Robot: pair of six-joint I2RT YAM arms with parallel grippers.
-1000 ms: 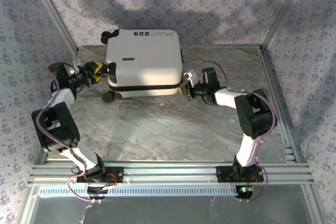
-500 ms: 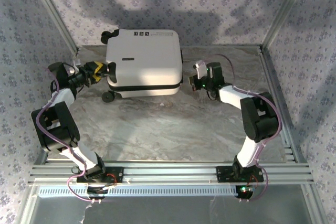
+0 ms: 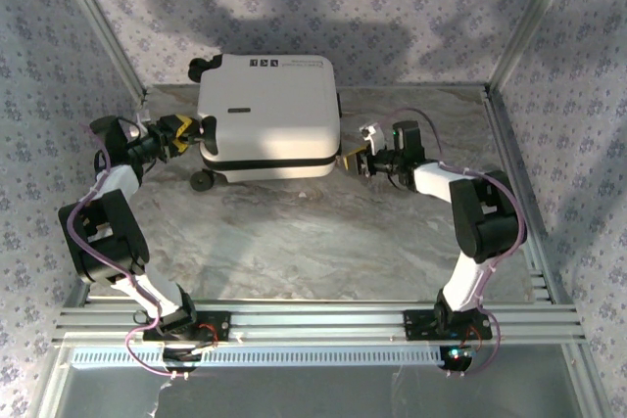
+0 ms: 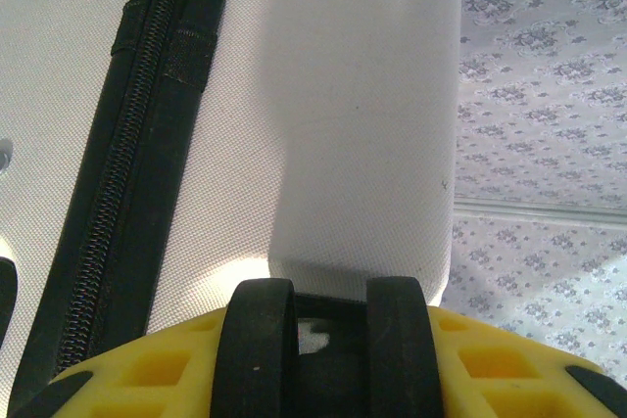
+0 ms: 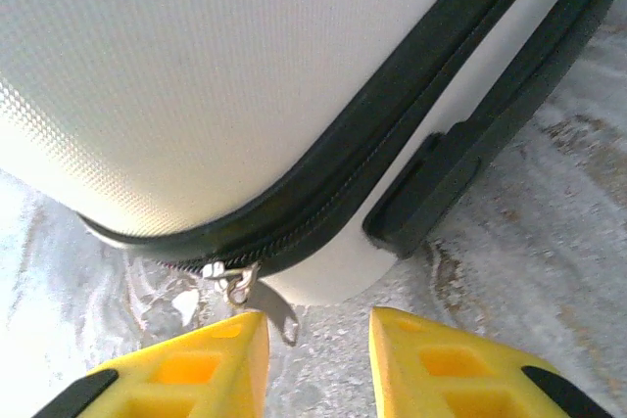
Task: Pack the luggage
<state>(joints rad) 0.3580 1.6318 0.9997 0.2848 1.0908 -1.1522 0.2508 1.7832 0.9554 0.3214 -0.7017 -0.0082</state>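
With the luggage (image 3: 269,115) closed and the left gripper (image 3: 191,132) clamped on its wheel (image 4: 257,340), the right gripper (image 5: 318,359) gapes empty just short of the zipper pull (image 5: 238,283), zipping likely unfinished.

We record the luggage (image 3: 269,115) shell as white hard plastic, matt, with a fine dimpled grain. Its zipper band (image 4: 132,193) is black woven cloth and the zipper pull (image 5: 240,286) is bare shiny metal. The right end effector (image 5: 319,330) has matt yellow plastic fingers; the desk (image 3: 294,232) looks smooth, marble-patterned and faintly glossy.

Black-and-white arms (image 3: 116,181) — yellow tool fingers (image 5: 196,371)
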